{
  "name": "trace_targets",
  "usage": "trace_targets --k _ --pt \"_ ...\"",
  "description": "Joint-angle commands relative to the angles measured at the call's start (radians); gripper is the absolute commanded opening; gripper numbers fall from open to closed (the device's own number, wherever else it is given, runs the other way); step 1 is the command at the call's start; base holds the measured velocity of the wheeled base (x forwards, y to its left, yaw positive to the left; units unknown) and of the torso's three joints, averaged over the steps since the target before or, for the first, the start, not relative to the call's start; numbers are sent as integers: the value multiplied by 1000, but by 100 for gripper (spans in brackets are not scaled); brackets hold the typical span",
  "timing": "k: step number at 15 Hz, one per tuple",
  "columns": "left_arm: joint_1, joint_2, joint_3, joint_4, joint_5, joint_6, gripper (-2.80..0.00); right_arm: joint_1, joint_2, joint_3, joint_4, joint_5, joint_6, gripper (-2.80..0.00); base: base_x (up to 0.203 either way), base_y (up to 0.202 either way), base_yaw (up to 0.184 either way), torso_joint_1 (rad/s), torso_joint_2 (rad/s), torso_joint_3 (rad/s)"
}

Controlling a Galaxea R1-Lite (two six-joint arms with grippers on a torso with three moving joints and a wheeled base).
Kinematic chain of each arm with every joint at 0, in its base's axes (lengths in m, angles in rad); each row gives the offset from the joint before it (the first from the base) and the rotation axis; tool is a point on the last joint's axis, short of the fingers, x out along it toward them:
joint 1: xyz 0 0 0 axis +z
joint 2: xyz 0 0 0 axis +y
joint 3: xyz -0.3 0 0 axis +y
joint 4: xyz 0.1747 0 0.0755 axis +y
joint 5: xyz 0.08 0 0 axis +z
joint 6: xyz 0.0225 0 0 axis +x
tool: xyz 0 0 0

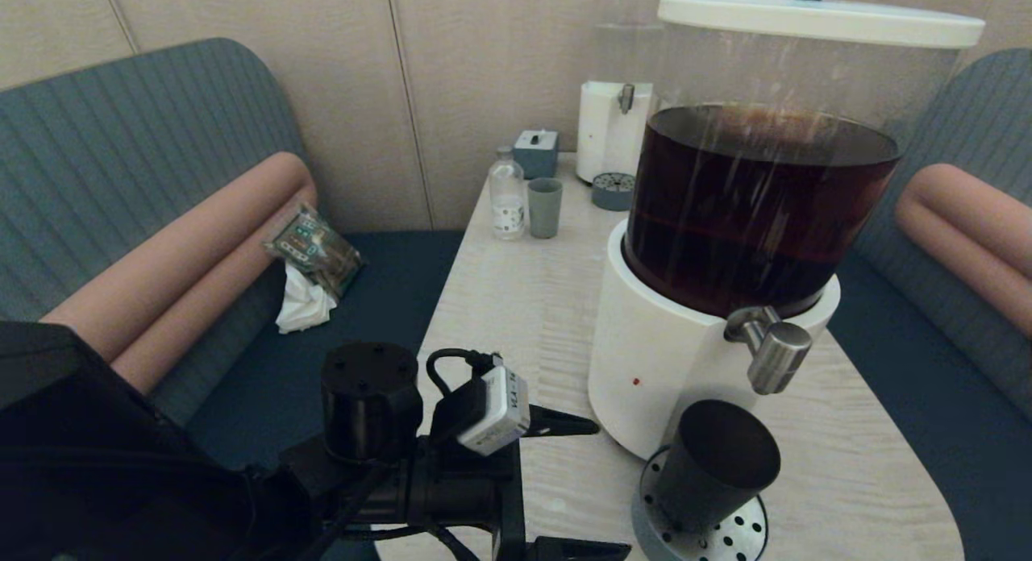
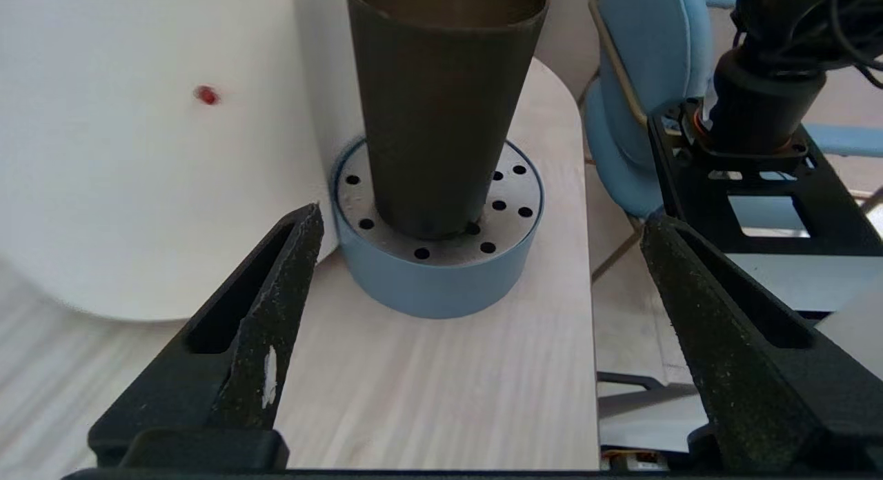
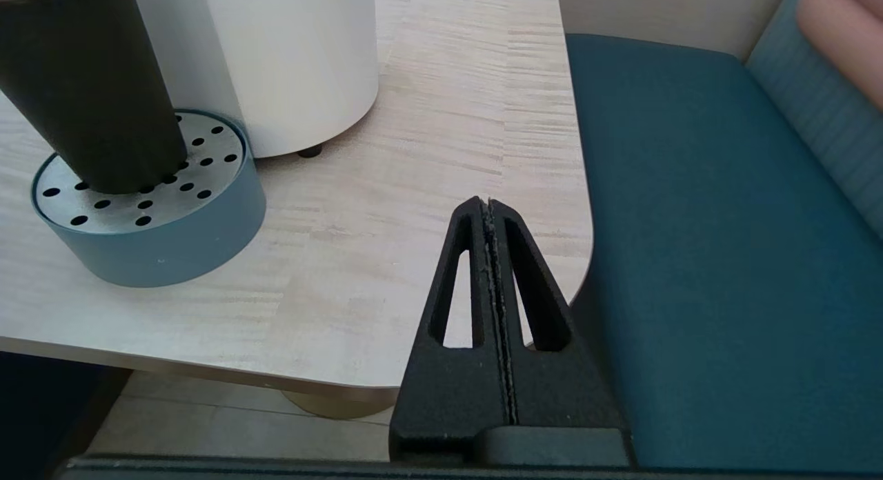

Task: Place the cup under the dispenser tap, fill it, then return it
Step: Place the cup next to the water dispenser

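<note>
The black-brown cup (image 1: 713, 464) stands upright on a round blue drip tray (image 1: 746, 533) with a perforated steel top, directly below the brushed-steel dispenser tap (image 1: 772, 350). The tap belongs to the big white-based dispenser (image 1: 657, 359) holding dark brown liquid. My left gripper (image 1: 613, 487) is open, level with the tray and a short way left of the cup, touching nothing. In the left wrist view the cup (image 2: 441, 101) and tray (image 2: 441, 287) sit ahead of the left gripper (image 2: 481, 218). My right gripper (image 3: 488, 204) is shut and empty over the table's near right corner, with the cup (image 3: 83, 101) off to its side.
At the table's far end stand a clear-liquid dispenser (image 1: 617, 101), a grey-blue cup (image 1: 544, 208), a small bottle (image 1: 507, 194), a grey box (image 1: 536, 152) and a second drip tray (image 1: 613, 190). Blue benches flank the table; a snack pack (image 1: 314, 251) lies on the left one.
</note>
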Motion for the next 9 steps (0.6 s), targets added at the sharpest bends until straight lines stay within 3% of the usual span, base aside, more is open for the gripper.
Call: trace_targets --k 1,9 --pt "-13 51 -23 -7 -3 1 0 0 -2 6 0 0 -1 -280 0 0 0 0 0 0" --pt "-55 117 -98 -5 53 -2 0 0 -2 6 0 0 -1 -280 0 0 0 0 0 0"
